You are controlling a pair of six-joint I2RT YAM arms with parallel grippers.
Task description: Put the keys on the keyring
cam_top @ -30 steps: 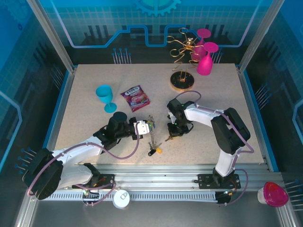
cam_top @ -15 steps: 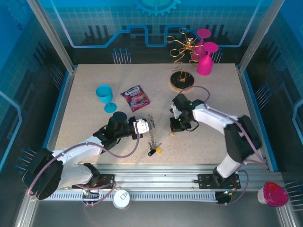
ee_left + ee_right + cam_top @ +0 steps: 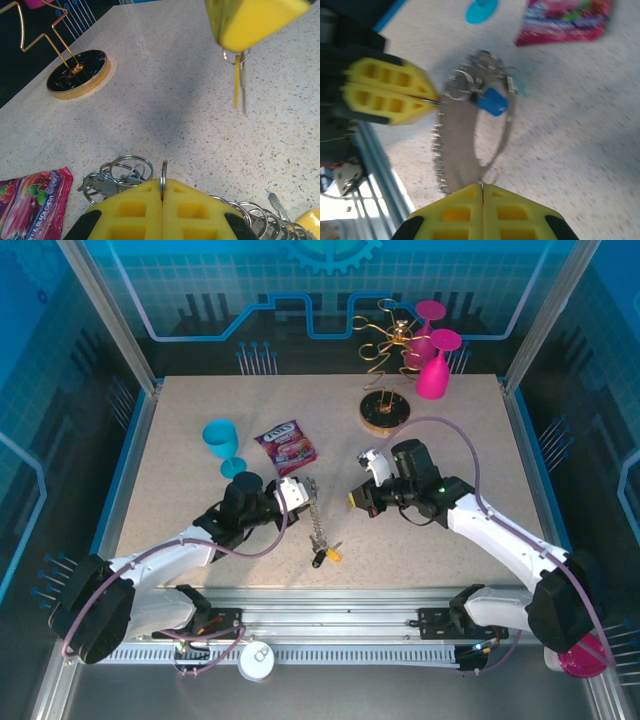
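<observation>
The right arm (image 3: pixel 500 530) has swung wide, lifting the right claw (image 3: pixel 356 502) off the counter (image 3: pixel 460 430), now clamped on a key (image 3: pixel 237 85) that dangles free. The left claw (image 3: pixel 298 490) stays pinched shut on the keyring (image 3: pixel 507 131), just beside it, so threading looks next.

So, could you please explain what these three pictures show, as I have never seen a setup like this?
Two robot arms stand at a table's near edge. One picture looks down from above; the other two come from wrist cameras. The left claw is pinched shut on the keyring, a thin loop. The right claw is shut on a dangling key. More keys, a snack packet, a teal goblet and a gold wire stand are on the table.
</observation>
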